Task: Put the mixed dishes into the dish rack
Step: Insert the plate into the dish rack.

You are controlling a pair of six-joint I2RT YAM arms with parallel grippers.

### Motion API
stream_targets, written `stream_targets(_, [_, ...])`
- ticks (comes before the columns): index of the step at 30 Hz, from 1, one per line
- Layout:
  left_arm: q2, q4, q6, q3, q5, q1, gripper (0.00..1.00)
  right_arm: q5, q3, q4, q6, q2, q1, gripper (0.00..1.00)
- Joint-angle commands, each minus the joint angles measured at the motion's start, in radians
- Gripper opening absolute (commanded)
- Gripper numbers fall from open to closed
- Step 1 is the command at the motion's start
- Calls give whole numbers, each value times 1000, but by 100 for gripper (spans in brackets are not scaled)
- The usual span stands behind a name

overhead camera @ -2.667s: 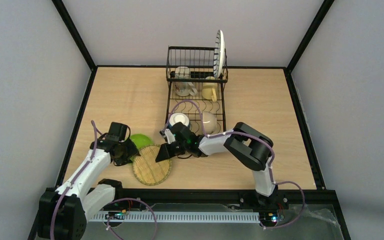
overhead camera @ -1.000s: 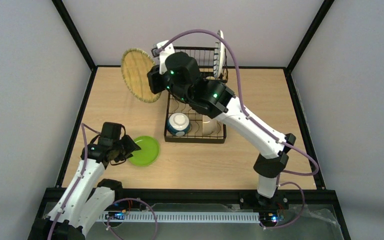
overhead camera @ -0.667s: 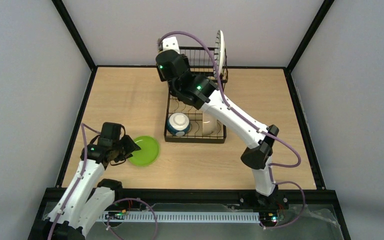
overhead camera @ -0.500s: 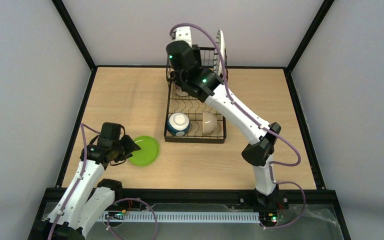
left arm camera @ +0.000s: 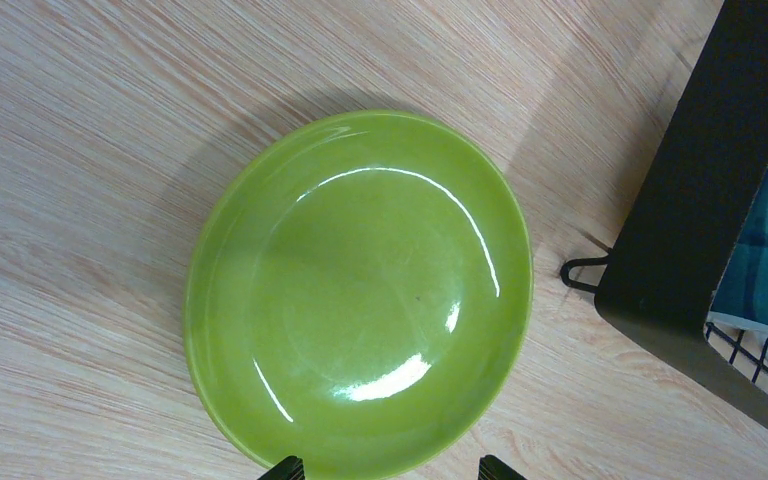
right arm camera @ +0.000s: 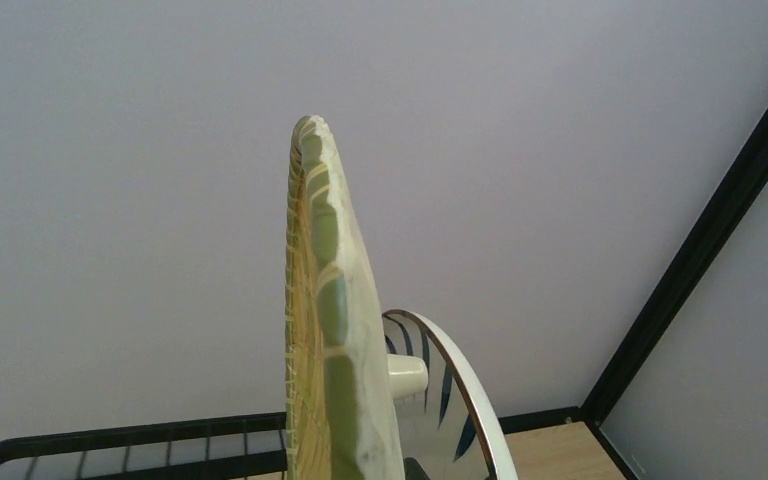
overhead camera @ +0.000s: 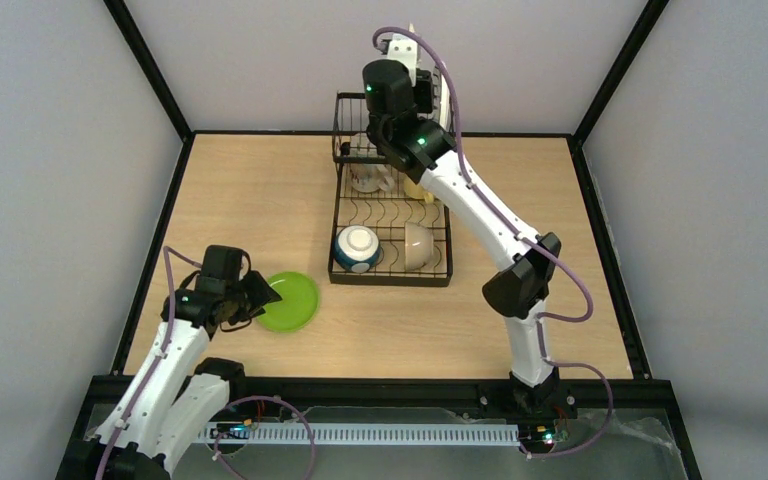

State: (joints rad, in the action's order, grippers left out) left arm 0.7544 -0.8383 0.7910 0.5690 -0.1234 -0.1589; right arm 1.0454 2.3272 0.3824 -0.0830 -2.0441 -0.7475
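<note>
My right gripper (overhead camera: 418, 75) is shut on the yellow woven plate (right arm camera: 330, 330) and holds it upright, edge-on, above the back of the dish rack (overhead camera: 390, 205). The white plate with dark stripes (right arm camera: 460, 400) stands just to its right, and the woven plate's cream foot (right arm camera: 407, 375) shows between them. The green plate (left arm camera: 360, 300) lies flat on the table left of the rack. My left gripper (left arm camera: 390, 470) hangs open over its near rim. In the rack sit a blue bowl (overhead camera: 357, 247), a cream bowl (overhead camera: 418, 245) and a beige mug (overhead camera: 368, 178).
The rack's black tray corner (left arm camera: 700, 200) lies close to the right of the green plate. Black frame posts and grey walls enclose the wooden table (overhead camera: 250, 190). My right arm stretches over the rack's right side and partly hides a yellow mug (overhead camera: 417, 187).
My right arm has swung the yellow plate from left of the rack's upper basket rightward to beside the striped plate. The left arm and green plate have not moved.
</note>
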Motion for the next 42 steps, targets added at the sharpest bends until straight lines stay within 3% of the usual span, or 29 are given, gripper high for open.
stream_targets(1, [4,11,-13,-15,1,-6,99,5,22,-16,30,-29,37,0])
stream_targets(26, [80,53,-16,-40,18,-5,99,-129,-28,108,195,-135,120,0])
stream_targets(42, [86,95,17,-84,2,-6,99,-245,-211,71,186,-74,165,0])
